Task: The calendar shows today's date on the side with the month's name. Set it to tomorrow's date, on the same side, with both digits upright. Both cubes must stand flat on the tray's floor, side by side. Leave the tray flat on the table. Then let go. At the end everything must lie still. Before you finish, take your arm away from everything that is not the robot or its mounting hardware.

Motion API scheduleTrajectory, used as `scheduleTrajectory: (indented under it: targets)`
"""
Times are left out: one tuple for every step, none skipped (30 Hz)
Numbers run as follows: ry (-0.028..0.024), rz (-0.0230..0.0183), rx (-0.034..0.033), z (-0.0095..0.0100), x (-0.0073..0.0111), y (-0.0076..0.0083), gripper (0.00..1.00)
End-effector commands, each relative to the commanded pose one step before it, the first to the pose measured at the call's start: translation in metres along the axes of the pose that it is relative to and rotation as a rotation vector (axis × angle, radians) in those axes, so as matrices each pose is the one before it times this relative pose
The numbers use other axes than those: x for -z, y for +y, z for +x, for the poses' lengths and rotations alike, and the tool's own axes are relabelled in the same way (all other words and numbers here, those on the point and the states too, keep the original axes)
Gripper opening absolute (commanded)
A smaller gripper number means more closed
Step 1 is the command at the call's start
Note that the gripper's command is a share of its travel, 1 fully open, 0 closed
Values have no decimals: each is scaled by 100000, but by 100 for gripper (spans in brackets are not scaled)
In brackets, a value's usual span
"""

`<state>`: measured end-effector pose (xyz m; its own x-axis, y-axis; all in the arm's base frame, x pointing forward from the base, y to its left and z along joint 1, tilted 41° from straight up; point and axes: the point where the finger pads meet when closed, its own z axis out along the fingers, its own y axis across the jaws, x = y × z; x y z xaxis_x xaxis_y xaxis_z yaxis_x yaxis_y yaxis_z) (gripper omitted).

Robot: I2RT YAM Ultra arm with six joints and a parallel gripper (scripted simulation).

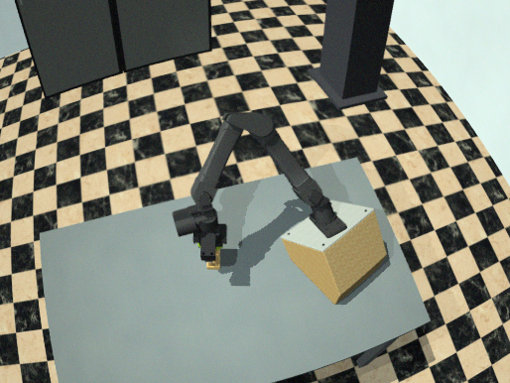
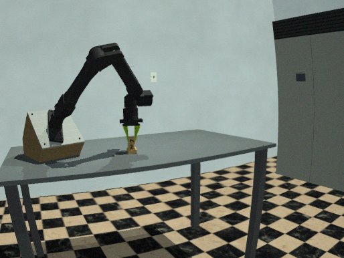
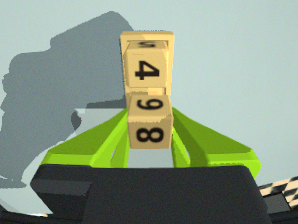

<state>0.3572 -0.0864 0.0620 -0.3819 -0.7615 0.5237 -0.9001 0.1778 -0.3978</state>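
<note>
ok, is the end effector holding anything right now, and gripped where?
Yes: the end effector is shut on a small tan wooden number cube, green fingers pinching its two opposite side faces, above the cube in the tray.

The green fingers clamp a cube [image 3: 150, 128] showing 8 and 9; beyond it a second cube [image 3: 148, 70] shows 4, over the grey table [image 3: 240, 50].

Arm [image 2: 110, 63]: single, black, folded in a high arch with elbow uppermost, forearm dropping steeply to a vertical wrist [image 2: 131, 110]. Gripper [image 3: 150, 144]: pointing straight down, green fingers part-closed and clamped on a cube [image 3: 150, 132], seemingly the nearer of two, directly above the table [image 1: 149, 308].
</note>
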Motion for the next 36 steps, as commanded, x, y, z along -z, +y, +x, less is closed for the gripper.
scheduleTrajectory:
  targets:
    - [-2936,3650,-19,-678,1140,-1242,26]
    - [-41,130,-109,-44,-54,-37,26]
    - [-54,173,-144,-58,-72,-49,26]
    - [-27,90,-74,-67,-103,-12,26]
    - [161,-495,421,-47,-165,198,26]
    - [190,-586,498,-55,-194,234,26]
    - [241,-706,533,-46,-235,272,26]
    - [246,-506,25,121,-179,200,26]
    - [176,-260,-230,193,-99,147,26]
    - [115,-123,-259,198,-52,133,26]
    - [163,-450,281,51,-150,253,26]
    - [-16,-80,275,-133,-124,-28,26]
    - [-10,-200,528,-202,-159,27,26]
    - [-51,-11,283,-82,-70,48,26]
    - [0,0,0,0,0,0,26]
    - [0,0,0,0,0,0,26]
    - [-948,2888,-2084,365,808,-820,26]
    - [323,-529,-231,183,-251,138,26]
    - [396,-898,215,25,-392,193,26]
    - [448,-1406,1045,-101,-464,527,26]
    - [38,-364,641,-220,-224,75,26]
    - [-144,102,480,-275,-113,-117,26]
    - [-190,353,140,-51,55,-6,26]
    - [-117,394,-306,188,119,75,26]
    - [-72,618,-987,224,52,-294,26]
    - [75,267,-874,81,-167,-427,26]
    - [368,-994,439,-23,-394,273,26]
    - [134,-639,737,-93,-205,336,26]
    - [-77,-209,814,-167,-54,255,26]
    - [-246,384,354,-89,123,66,26]
    - [-306,941,-544,12,179,-356,26]
    - [0,0,0,0,0,0,26]
    - [0,0,0,0,0,0,26]
    - [-593,2432,-2266,79,359,-1392,26]
    - [266,-607,106,27,-266,129,26]
    - [222,-494,56,82,-183,170,26]
